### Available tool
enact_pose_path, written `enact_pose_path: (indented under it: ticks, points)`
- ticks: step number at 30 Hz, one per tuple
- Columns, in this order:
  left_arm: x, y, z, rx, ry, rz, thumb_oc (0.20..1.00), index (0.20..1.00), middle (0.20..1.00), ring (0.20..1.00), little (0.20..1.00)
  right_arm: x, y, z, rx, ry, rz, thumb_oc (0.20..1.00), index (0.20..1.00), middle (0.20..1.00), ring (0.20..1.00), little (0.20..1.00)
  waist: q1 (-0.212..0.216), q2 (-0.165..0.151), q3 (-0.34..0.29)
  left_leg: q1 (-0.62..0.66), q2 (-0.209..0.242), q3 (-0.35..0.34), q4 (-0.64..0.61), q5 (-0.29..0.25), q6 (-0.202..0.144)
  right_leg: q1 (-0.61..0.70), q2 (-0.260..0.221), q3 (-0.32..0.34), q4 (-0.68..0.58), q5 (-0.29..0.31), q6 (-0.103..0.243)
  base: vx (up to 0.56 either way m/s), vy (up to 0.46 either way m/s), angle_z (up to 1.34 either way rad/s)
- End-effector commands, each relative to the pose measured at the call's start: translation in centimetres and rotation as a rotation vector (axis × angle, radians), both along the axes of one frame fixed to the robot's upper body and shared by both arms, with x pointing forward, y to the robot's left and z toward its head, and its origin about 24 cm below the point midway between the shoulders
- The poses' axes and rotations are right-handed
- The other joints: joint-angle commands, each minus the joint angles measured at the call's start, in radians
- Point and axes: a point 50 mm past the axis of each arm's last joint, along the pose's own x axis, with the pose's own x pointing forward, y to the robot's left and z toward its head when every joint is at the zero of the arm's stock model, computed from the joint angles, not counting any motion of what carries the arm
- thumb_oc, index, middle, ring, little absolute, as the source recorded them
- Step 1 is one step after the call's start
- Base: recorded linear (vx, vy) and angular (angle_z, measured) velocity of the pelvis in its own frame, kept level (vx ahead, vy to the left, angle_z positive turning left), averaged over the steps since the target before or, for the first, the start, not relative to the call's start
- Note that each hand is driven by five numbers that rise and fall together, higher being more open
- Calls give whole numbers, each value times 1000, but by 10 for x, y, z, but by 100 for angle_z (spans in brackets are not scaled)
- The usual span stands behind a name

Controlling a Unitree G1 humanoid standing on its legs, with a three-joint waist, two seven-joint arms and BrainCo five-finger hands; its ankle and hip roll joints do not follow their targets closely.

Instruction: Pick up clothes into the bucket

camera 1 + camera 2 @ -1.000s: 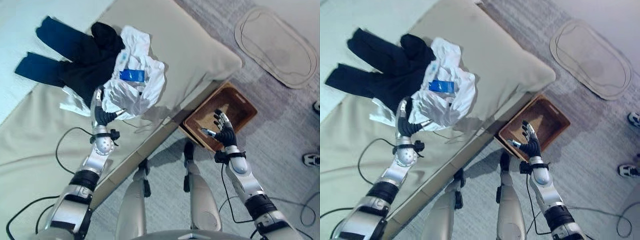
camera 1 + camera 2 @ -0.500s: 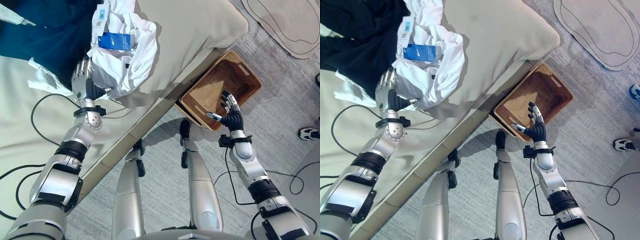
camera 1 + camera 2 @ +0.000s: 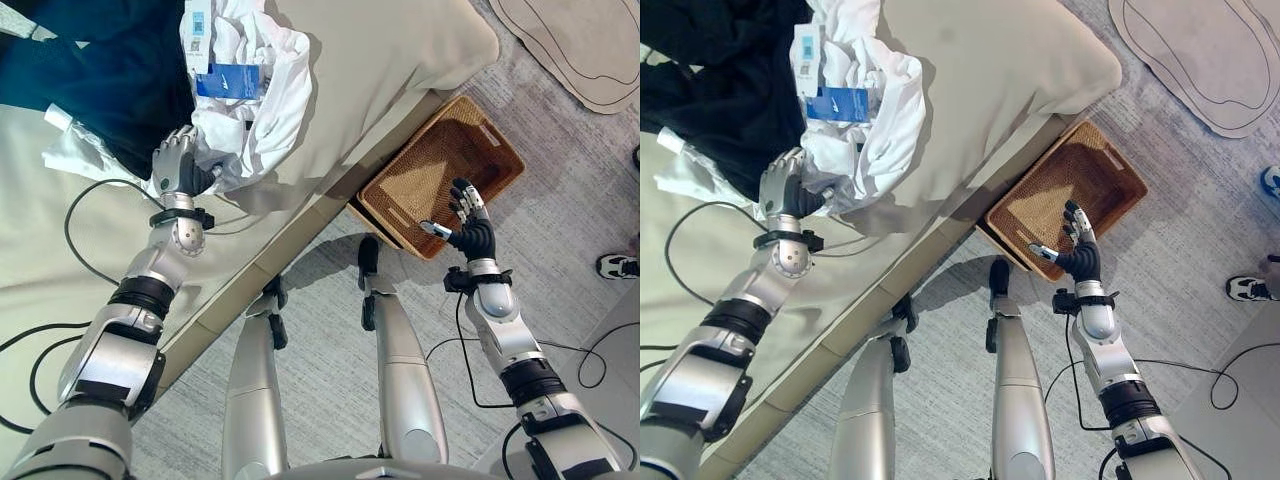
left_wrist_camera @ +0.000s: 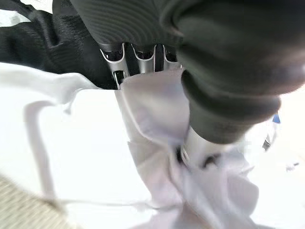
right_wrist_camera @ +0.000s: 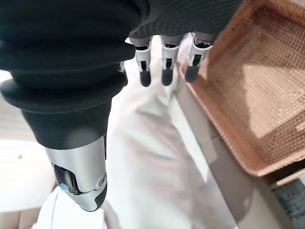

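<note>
On the bed (image 3: 380, 60), the left hand (image 3: 176, 166) bunches a fold of the limp, light white shirt (image 3: 250, 110); it should drape. The right hand (image 3: 468, 225) hangs open by the basket (image 3: 440, 170).

I see even, bright indoor light from above; the beige bed (image 3: 380, 70) casts a soft shadow onto the grey carpet (image 3: 320, 270). My left wrist view is blurred, and the crumpled white shirt (image 4: 86, 157) is washed out by glare.
</note>
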Motion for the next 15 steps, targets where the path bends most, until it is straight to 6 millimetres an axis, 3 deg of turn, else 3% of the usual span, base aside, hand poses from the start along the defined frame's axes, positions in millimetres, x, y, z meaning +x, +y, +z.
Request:
enact_pose_path:
  ticks: [1,9,15]
  points:
    - [-9,2,-40,42,159,-26,200,200,200,200,200,-12,-9,8,12,-80,-3,1000,1000,1000,1000,1000,-7,5,-88,-55,-2,-78,55,-42,-12,16,-40,17,-93,63,64,0,0,0]
    - [-14,2,-51,11,188,-37,200,200,200,200,200,-14,-10,1,15,-52,-12,1000,1000,1000,1000,1000,0,10,-102,-31,-6,-75,29,-35,-12,35,-44,11,-106,68,67,0,0,0]
    - [-25,-1,-70,-43,214,-57,200,200,200,200,200,-16,-9,-7,21,-23,-17,1000,1000,1000,1000,1000,15,13,-112,62,-9,-72,-43,-16,-17,126,-54,-4,-161,82,73,0,0,0]
